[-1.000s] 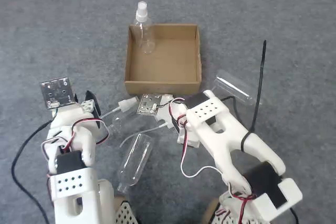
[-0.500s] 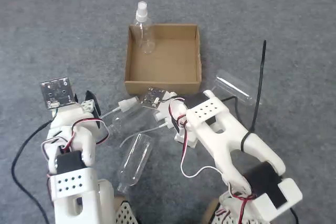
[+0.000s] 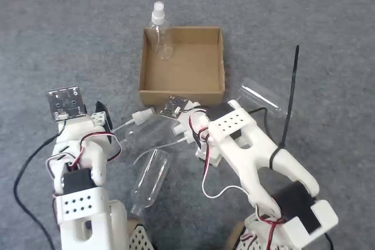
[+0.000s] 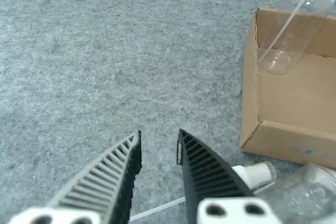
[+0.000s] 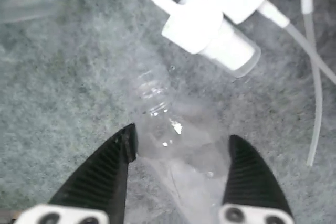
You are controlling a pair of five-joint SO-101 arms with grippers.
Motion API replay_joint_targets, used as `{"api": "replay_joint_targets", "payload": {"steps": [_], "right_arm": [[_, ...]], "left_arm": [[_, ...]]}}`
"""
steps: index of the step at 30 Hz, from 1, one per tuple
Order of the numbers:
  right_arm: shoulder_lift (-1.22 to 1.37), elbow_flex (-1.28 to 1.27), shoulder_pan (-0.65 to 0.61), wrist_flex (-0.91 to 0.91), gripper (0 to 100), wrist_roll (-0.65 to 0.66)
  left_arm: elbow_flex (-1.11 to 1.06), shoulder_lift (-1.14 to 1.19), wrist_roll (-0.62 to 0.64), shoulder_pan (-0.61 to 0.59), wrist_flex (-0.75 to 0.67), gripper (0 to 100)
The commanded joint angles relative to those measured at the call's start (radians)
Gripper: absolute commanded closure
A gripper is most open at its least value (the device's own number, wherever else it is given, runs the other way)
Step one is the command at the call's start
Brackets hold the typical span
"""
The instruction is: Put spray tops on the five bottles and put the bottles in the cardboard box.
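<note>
The cardboard box (image 3: 181, 65) sits at the far middle of the table. A clear bottle with a white spray top (image 3: 159, 33) leans in its far left corner, and also appears in the left wrist view as the bottle (image 4: 286, 35) in the box (image 4: 283, 103). My right gripper (image 5: 181, 136) is closed on a clear bottle lying on the carpet. Loose white spray tops (image 5: 205, 30) with tubes lie just beyond it. My left gripper (image 4: 158, 145) hangs over bare carpet, slightly open and holding nothing, beside a spray top (image 4: 254, 174).
Another uncapped bottle (image 3: 149, 177) lies between the two arms. One more bottle (image 3: 262, 98) lies right of the box's near corner. A black cable tie (image 3: 290, 95) stands up by the right arm. Grey carpet (image 3: 70, 39) covers the table.
The right arm's wrist has turned and shifted slightly toward the box. The left arm and the bottles have stayed in place.
</note>
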State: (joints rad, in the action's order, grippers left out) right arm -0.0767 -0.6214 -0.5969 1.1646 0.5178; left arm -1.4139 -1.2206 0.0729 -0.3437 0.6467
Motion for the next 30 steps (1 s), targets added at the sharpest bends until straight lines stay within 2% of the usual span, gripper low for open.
{"api": "replay_joint_targets", "payload": {"steps": [1, 9, 21, 30], "right_arm": [[-0.073, 0.026, -0.008, 0.025, 90.6, -0.06], [-0.209, 0.026, -0.008, 0.084, 90.8, -0.209], [-0.22, 0.026, -0.007, 0.104, 90.8, -0.503], [-0.147, 0.032, -0.008, 0.093, 88.5, -0.519]], "left_arm": [[0.007, -0.02, -0.011, -0.003, -0.034, 89], [0.005, -0.02, -0.011, -0.003, -0.034, 89], [0.005, -0.02, -0.011, -0.003, -0.032, 89], [0.005, -0.02, -0.012, -0.003, -0.032, 89]]}}
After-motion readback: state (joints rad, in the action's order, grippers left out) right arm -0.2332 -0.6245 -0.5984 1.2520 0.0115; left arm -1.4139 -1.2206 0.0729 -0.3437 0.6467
